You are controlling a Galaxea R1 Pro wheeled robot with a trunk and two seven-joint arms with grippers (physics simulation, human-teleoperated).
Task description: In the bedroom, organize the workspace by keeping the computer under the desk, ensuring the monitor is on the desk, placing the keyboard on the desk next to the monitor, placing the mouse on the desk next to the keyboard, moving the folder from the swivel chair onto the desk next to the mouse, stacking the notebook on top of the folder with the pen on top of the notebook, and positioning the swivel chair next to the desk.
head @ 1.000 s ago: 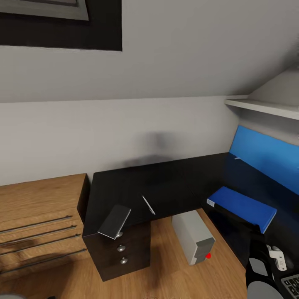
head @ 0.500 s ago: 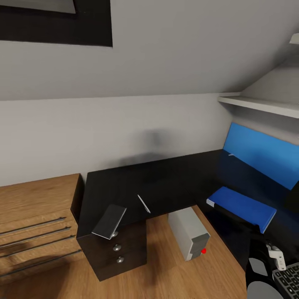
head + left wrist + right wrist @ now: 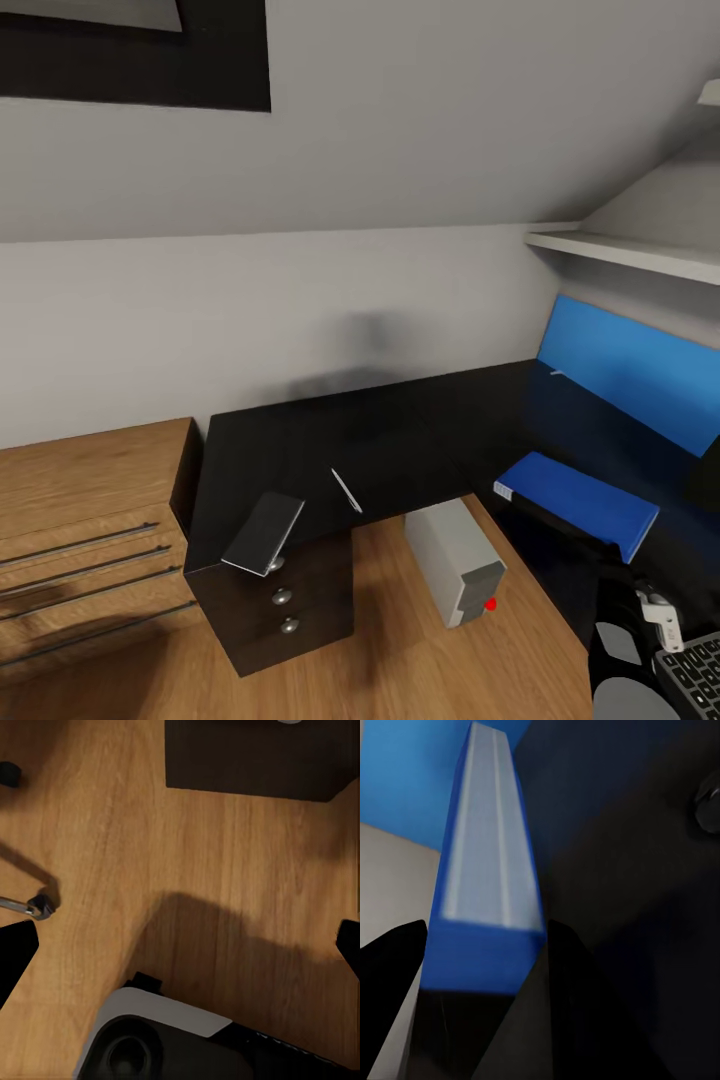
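Note:
My right gripper (image 3: 486,934) is shut on the near end of the blue folder (image 3: 578,503), whose white spine (image 3: 487,832) runs away between the dark fingers (image 3: 394,971). The folder lies over the right wing of the black desk (image 3: 300,450), in front of my right arm (image 3: 618,650). A dark grey notebook (image 3: 263,533) overhangs the desk's front corner, with the thin pen (image 3: 346,490) beside it. Under the desk stands the light grey computer (image 3: 452,560). A corner of the keyboard (image 3: 692,680) shows beside my right arm. My left gripper (image 3: 180,949) hangs open over the wood floor. The monitor is out of view, and the mouse shows only in part at the right edge of my right wrist view.
A low oak chest (image 3: 90,540) adjoins the desk's drawer unit (image 3: 285,600). A blue panel (image 3: 620,370) backs the desk's right wing under a white shelf (image 3: 620,255). A chrome leg with a castor (image 3: 39,905) and my own base (image 3: 157,1042) show on the floor.
The head camera moved, so the whole view shifted during the first half second. Since then the folder and my right arm have eased slightly to the left.

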